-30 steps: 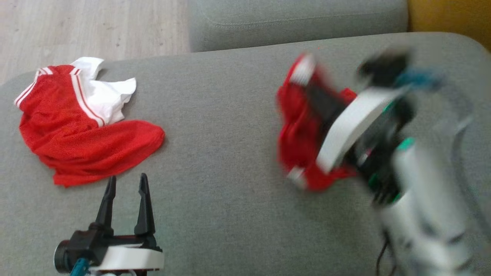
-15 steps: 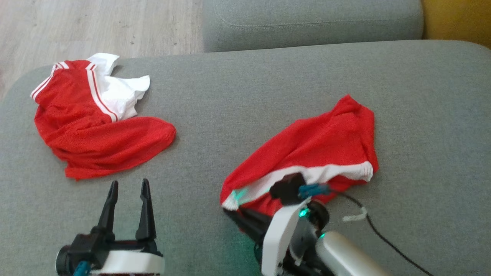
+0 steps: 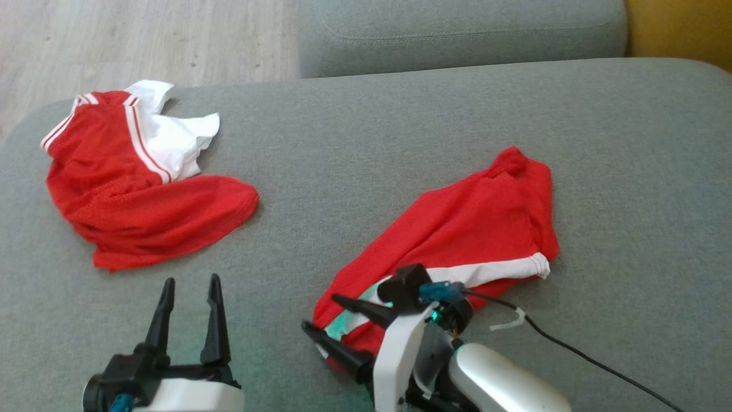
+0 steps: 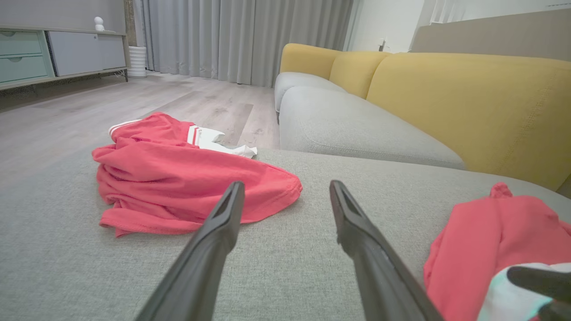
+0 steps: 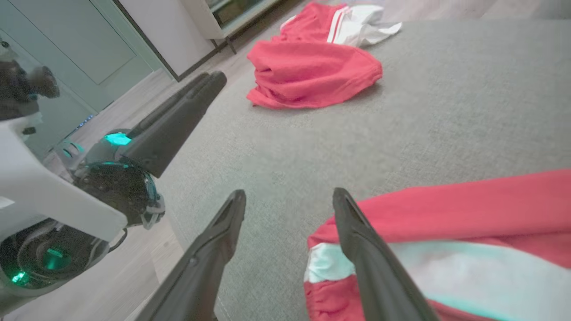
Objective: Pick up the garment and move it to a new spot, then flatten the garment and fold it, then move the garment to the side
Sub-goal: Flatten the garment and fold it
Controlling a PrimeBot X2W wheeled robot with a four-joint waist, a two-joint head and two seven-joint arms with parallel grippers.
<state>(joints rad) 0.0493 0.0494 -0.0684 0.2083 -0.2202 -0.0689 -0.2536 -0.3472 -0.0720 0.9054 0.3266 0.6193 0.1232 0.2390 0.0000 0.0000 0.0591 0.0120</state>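
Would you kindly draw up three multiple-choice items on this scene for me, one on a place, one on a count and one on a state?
1. Where does the crumpled garment with white stripes lie?
A. on the wooden floor
B. on the grey cushion, ahead of the left gripper
C. on the yellow sofa

2. How many red garments lie on the grey cushion?
A. one
B. two
C. three

3. How does the right gripper stand?
A. shut on a garment
B. shut on nothing
C. open, at the corner of the banded garment

Answers:
1 B, the head view shows it on the cushion beyond the left gripper's fingers.
2 B, the crumpled one lies on the left and the banded one on the right.
3 C, its fingers are spread apart in its wrist view, one above the white band.
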